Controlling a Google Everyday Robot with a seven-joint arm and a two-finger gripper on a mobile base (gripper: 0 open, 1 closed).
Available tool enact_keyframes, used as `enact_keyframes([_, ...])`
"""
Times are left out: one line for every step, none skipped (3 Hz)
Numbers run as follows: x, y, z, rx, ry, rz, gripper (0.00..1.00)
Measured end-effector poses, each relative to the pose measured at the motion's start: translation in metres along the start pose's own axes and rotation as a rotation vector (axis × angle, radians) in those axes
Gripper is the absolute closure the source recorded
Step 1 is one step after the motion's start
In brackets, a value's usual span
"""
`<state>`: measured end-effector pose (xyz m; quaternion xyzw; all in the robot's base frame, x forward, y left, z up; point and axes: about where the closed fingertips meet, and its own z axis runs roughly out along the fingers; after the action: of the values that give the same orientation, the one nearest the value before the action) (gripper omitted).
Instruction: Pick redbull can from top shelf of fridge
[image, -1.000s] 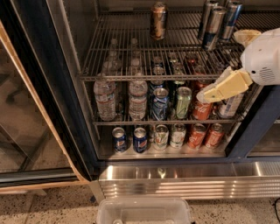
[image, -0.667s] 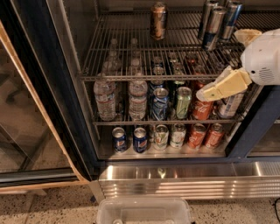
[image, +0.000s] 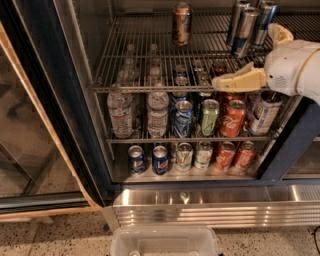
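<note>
The 2-finger gripper (image: 245, 54) on the white arm is seen at the right side of the large display fridge (image: 47, 100) with its dark blue frame, level with the front edge of the grey wire top shelf (image: 150, 55). Its cream fingers (image: 240, 81) are spread wide, 1 lying leftward along the shelf edge and 1 raised toward the back, and nothing is held between them. 3 tall, slim silver-and-blue cans stand close together at the right rear of that shelf. The nearest redbull can (image: 248, 31) is taken as the target, just beyond the gripper. A wider brown-gold can (image: 181, 22) stands well apart, toward the middle of the same shelf, and is to be left alone.

The step in hand is judged to be the approach, with no grasp yet made. To be done well, the wrist should be lifted clear of the shelf bars so that the lower finger is not caught on the front rail. The jaws should be lined up so that only 1 can is straddled. Because the 3 cans stand touching or nearly so, a finger is best slipped in from a free outer side. The grip should be closed around the mid-body with the can kept upright. The bottles and soda cans (image: 207, 117) below should not be brushed.
</note>
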<state>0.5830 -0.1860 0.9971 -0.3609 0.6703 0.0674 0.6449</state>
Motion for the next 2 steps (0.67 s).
enact_keyframes([-0.0324, -0.0034, 0.0225, 0.004, -0.093, -0.048, 0.00])
enact_keyframes([-0.0386, 0.0011, 0.0298, -0.009, -0.102, -0.052, 0.00])
